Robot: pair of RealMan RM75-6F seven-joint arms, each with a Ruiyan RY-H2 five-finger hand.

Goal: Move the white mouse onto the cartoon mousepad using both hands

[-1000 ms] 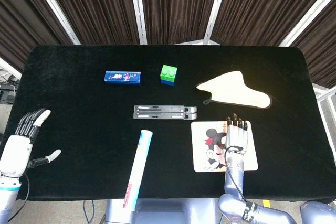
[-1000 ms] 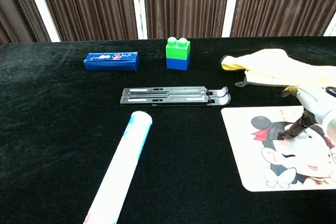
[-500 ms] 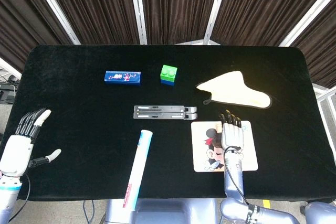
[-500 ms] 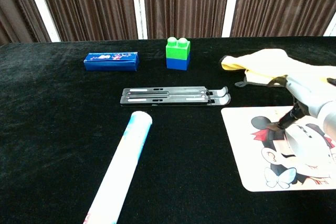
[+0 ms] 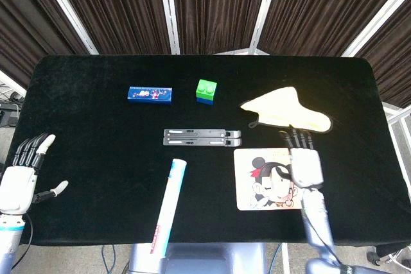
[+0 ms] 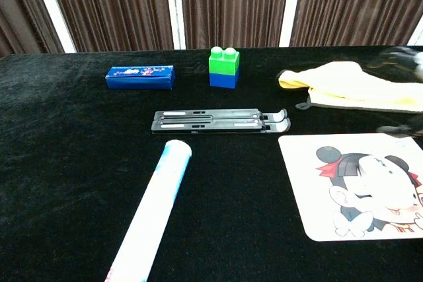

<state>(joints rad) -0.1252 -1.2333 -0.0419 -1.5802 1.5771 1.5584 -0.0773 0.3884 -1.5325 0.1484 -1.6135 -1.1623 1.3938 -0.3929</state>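
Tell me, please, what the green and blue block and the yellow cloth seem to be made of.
The green and blue block looks like hard moulded plastic with a smooth, slightly glossy finish: its studs are rounded, its edges crisp, its colours even. The yellow cloth looks like soft matte fabric: it lies limp in folds, with a dark stitched edge. The exact fibre cannot be told.

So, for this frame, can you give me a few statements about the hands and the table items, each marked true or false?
1. The green-and-blue block stands beyond the folded black stand. True.
2. The right hand grips a white mouse. False: the hand holds nothing, fingers extended, by the right edge of the cartoon mousepad; the mouse lies on the pad.
3. The white tube lies on the mousepad. False: it lies on the black cloth, left of the pad.
4. The left hand holds nothing, at the table's left edge. True.
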